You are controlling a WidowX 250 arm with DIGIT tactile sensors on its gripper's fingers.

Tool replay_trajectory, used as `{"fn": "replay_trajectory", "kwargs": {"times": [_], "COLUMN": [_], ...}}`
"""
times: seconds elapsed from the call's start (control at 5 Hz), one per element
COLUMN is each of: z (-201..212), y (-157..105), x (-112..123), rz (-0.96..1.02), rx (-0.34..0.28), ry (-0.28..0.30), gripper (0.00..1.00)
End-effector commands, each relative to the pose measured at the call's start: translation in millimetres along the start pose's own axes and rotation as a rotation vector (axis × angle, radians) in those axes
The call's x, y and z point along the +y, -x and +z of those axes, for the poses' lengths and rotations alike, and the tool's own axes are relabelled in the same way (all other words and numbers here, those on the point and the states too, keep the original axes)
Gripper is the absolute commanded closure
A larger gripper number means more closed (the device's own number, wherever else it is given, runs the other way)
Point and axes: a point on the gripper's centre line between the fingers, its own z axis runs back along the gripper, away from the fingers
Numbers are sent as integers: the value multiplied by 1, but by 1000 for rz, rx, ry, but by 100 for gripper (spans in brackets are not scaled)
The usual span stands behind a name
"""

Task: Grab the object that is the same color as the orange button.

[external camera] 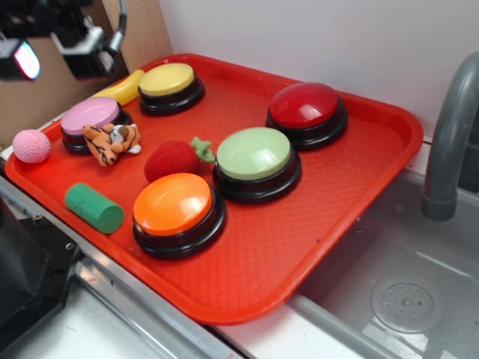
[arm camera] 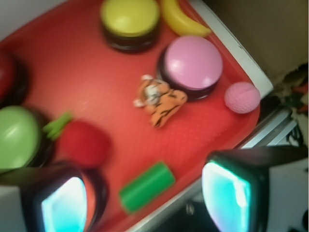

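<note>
A big red tray point(external camera: 352, 194) holds 5 round buttons and some small toys. The orange button point(external camera: 177, 208) sits near the front edge of the tray. A green button point(external camera: 256, 158) is just behind it, a red button point(external camera: 307, 109) is near the back right corner, a yellow button point(external camera: 170, 84) is near the back left corner, and a pink button point(external camera: 90, 120) is by the left edge.

The little orange tiger point(external camera: 111, 141) lies on the tray, touching the front of the pink button. It is near the left edge. A red strawberry point(external camera: 177, 158) lies between the tiger and the green button, well apart from the tiger. A green tube point(external camera: 93, 208) lies by the front left edge. A pink ball point(external camera: 31, 146) sits at the left corner. A yellow banana point(external camera: 124, 87) lies behind the pink button.

The hand point(arm camera: 145, 198) is up in the air, away from the toys. Its 2 fingers point(arm camera: 227, 191) are spread wide apart and hold nothing.
</note>
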Motion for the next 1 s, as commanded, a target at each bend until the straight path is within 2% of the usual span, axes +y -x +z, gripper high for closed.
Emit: {"fn": "replay_trajectory", "kwargs": {"times": [0.0,0.2,0.4,0.8], "z": [-50,-75,-88,-108], "y": [-22,-31,-37,-40], "x": [12,21,28,30], "rz": [230,294,340,331], "rx": [-91,-116,-130,-118], "ry": [-8,-45,-44,-2], "gripper": [0,0,0,0]}}
